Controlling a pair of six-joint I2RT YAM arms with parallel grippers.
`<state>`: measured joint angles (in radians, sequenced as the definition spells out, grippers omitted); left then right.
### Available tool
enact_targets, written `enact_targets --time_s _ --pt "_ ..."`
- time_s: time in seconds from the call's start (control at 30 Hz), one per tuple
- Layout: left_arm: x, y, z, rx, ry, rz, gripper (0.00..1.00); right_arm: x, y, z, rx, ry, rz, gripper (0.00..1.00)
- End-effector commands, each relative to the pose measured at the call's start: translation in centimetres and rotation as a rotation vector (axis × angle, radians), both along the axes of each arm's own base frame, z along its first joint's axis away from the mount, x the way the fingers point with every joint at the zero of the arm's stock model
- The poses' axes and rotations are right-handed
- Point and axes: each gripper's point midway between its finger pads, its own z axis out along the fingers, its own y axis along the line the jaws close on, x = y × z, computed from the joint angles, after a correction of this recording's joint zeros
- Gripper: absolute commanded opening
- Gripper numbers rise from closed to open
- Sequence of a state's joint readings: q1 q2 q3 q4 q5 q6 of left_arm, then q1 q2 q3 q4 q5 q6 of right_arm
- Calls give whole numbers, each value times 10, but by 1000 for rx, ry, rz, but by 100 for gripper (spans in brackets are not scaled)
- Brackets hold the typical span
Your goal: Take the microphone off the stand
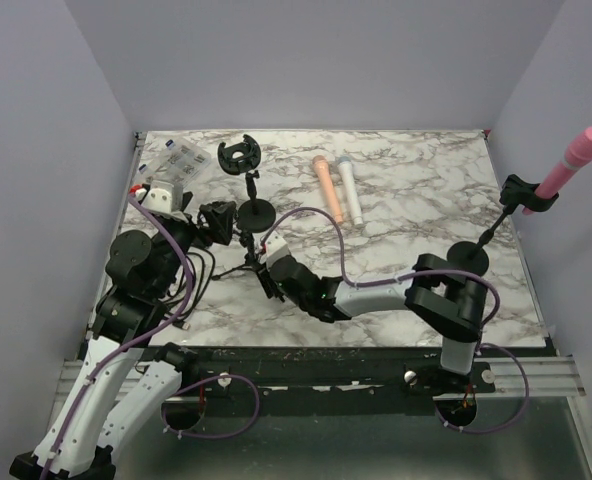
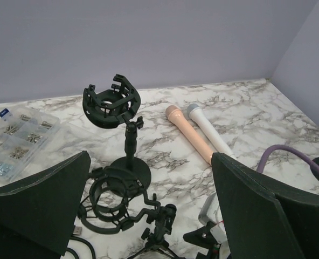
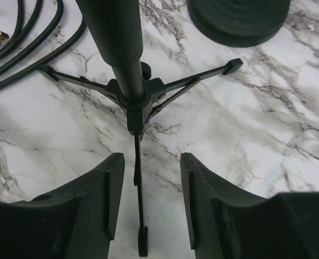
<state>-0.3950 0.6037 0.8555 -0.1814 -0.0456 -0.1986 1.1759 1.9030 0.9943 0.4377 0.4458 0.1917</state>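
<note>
Stand (image 1: 469, 258) at the right edge still holds the pink mic (image 1: 583, 150), so nothing's done yet. Your left gripper (image 2: 150, 162) and right gripper (image 3: 150, 172) both gape empty, well apart from it, the right one straddling a tripod (image 3: 135, 100) leg.

Tripod stand (image 3: 133, 100): its dark upright runs off the top edge of the right wrist view, so what it carries cannot be told there.
Round base (image 3: 237, 16): only the near part shows; the top edge cuts off the rest.
Cables (image 3: 25, 38): they run out past the left and top edges.
Peach microphone (image 2: 191, 135) and white microphone (image 2: 209, 130): their near ends are hidden behind a finger (image 2: 267, 210) of the left gripper (image 2: 150, 156).
Screw box (image 2: 14, 140): cut by the left edge; screws show in its compartments.
Pink microphone (image 1: 584, 150): the clip (image 1: 521, 192) is too small to show how it grips.
Right gripper (image 1: 263, 268): dark against the tripod stand in the top view, so its fingers cannot be told apart there.
</note>
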Motion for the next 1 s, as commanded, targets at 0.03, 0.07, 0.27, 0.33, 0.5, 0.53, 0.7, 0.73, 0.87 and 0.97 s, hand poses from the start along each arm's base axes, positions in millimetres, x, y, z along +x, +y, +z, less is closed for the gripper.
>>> enact_targets --time_s 0.03,0.07,0.27,0.33,0.5,0.53,0.7,0.73,0.87,0.97 --pt "-2 1 4 -11 -7 6 97 -3 -32 57 59 -24 -61 60" --pt "-3 0 5 -13 -10 -5 97 -4 -39 61 60 -31 -66 63" --pt "-4 -2 5 -21 -9 -11 97 -5 -82 101 59 -84 -162 67" --pt "-5 -3 7 -26 -21 -19 97 -1 -98 113 54 -120 -211 69" --pt "-4 -5 4 -28 -3 -27 97 9 -144 141 14 -212 -368 76" --pt "-4 -7 4 -28 -4 -34 97 12 -153 145 9 -227 -400 78" --pt "-4 -8 4 -29 3 -37 97 38 -213 159 8 -218 -585 83" --pt "-5 -8 4 -31 -1 -41 97 41 -223 163 6 -218 -613 84" --pt "-5 -7 3 -32 -2 -31 97 51 -270 197 -12 -258 -779 87" --pt "-8 -10 6 -34 -7 -53 97 54 -305 230 -7 -325 -922 89"
